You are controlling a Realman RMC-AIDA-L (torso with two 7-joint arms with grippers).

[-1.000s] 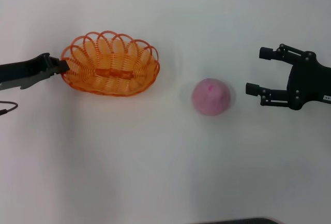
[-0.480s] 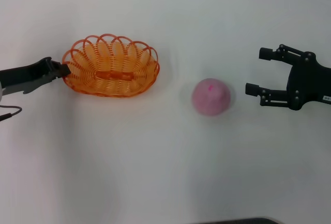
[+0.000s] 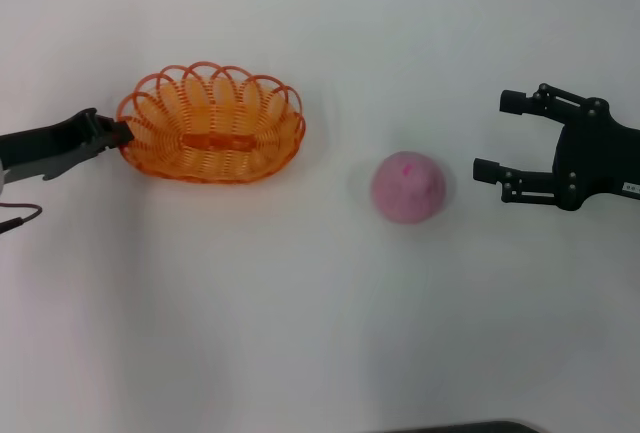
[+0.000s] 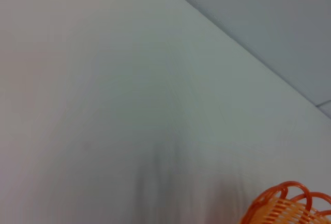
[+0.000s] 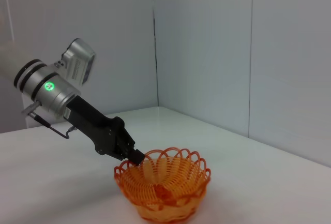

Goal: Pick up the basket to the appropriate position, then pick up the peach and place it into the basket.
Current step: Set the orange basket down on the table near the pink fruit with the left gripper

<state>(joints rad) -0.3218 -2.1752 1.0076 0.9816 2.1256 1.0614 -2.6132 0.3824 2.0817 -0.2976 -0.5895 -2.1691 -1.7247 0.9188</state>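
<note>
Left pincer (image 3: 122, 132) pinching basket (image 3: 212, 124) rim, right pincer (image 3: 497, 136) spread beside peach (image 3: 408, 187)

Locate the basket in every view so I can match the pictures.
Head view: basket at upper left, its left end held by the left gripper.
Left wrist view: only its rim shows, at the lower right corner.
Right wrist view: low centre, same gripper on its rim.
Shared landmark: the scalloped orange rim.
</note>
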